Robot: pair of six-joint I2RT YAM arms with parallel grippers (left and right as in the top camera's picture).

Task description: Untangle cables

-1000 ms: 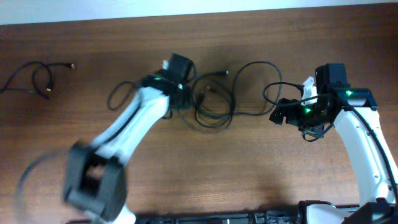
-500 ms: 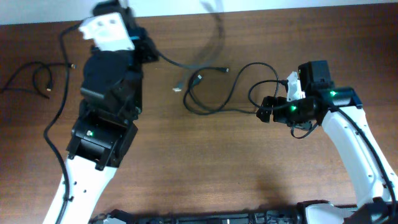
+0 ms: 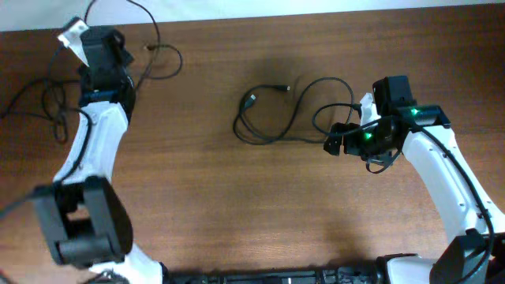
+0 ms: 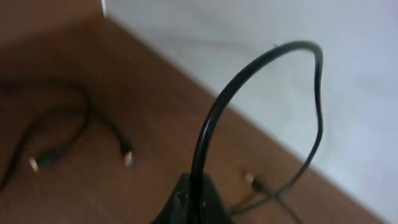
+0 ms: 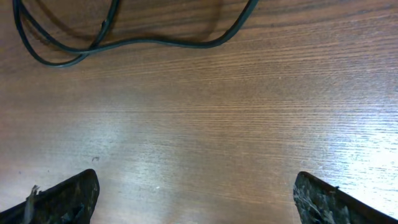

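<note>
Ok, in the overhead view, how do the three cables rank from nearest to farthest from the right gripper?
1. The middle cable, lying just left of the right gripper.
2. The top-left cable, looped near the top, left of centre.
3. The far-left cable, at the picture's left side.

Ctr cable [image 3: 264, 142] looped flat; far-L cable [image 3: 55, 118] loose; top-L cable [image 4: 208, 124] arched up
</note>
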